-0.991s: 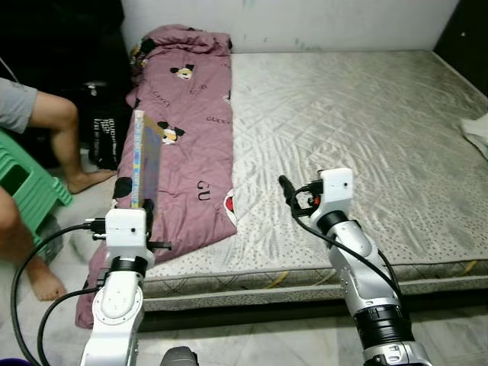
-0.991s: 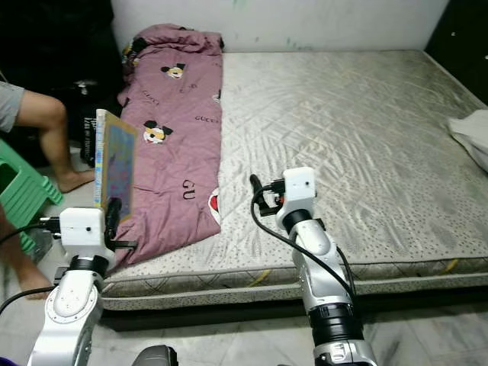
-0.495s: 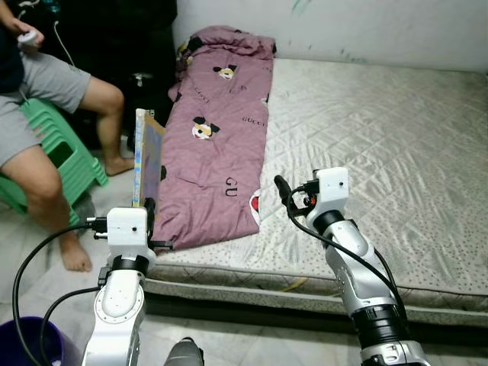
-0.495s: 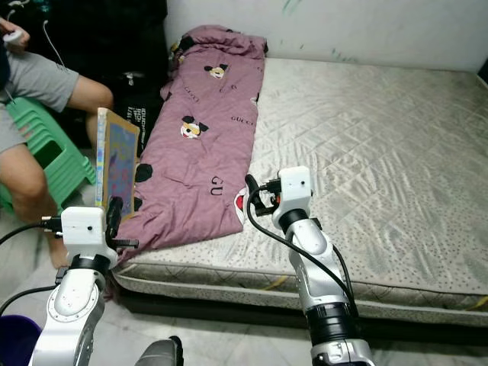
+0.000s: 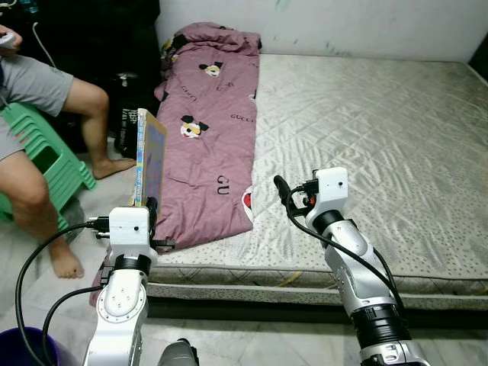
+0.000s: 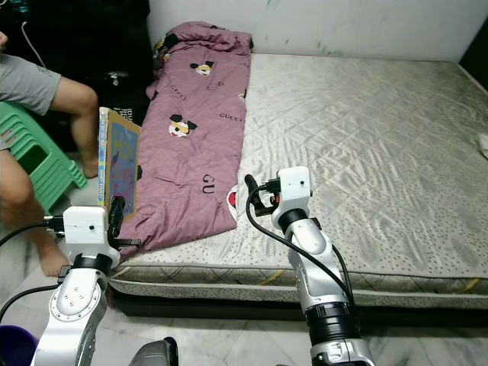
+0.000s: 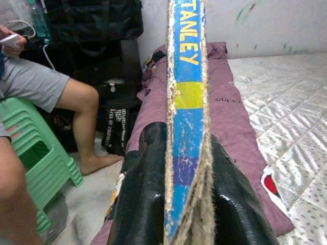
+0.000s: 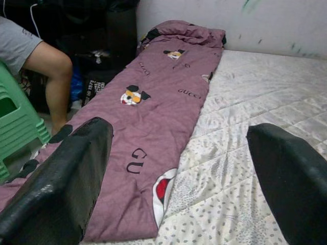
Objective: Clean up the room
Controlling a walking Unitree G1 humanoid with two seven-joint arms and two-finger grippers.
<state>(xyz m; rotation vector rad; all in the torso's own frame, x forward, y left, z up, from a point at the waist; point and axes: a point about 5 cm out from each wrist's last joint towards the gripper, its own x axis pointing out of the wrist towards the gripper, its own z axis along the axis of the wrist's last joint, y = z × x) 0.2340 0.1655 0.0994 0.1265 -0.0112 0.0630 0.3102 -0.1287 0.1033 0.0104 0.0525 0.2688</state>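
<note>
Left eye view: the left gripper [image 5: 147, 204], lower left of frame, is clamped on the bottom edge of one flat, worn book [image 5: 146, 160], holding it upright on edge. Left wrist view confirms it: both black fingers [image 7: 140, 189] press against the book's [image 7: 186, 117] two faces, its frayed blue-and-yellow spine reading "TANLEY" running up the middle of the frame. Likely held vertical so it clears the bed edge while being carried; where it goes is not shown.

The right gripper [image 5: 288, 194], centre of frame, hangs over the mattress [image 5: 381, 130] edge with nothing in it. Right wrist view shows its two fingers [image 8: 56, 184] spread wide, one at each side of the frame, the bedding between them.

One purple cartoon-print blanket [image 5: 210, 130] lies folded long down the left strip of the mattress, bunched at the top and spilling over the near edge in the lower left. Probably the next thing to tidy.

One person sits at the upper left on a stack of green stools [image 5: 42, 156], bare leg [image 5: 95, 122] out toward the bed. One dark bag [image 5: 126, 122] sits on the floor between the leg and the bed. One purple bucket [image 5: 19, 347] sits in the bottom left corner.

Counts: two grippers, one book, one blanket, one mattress, one person, one bag, one bucket.
</note>
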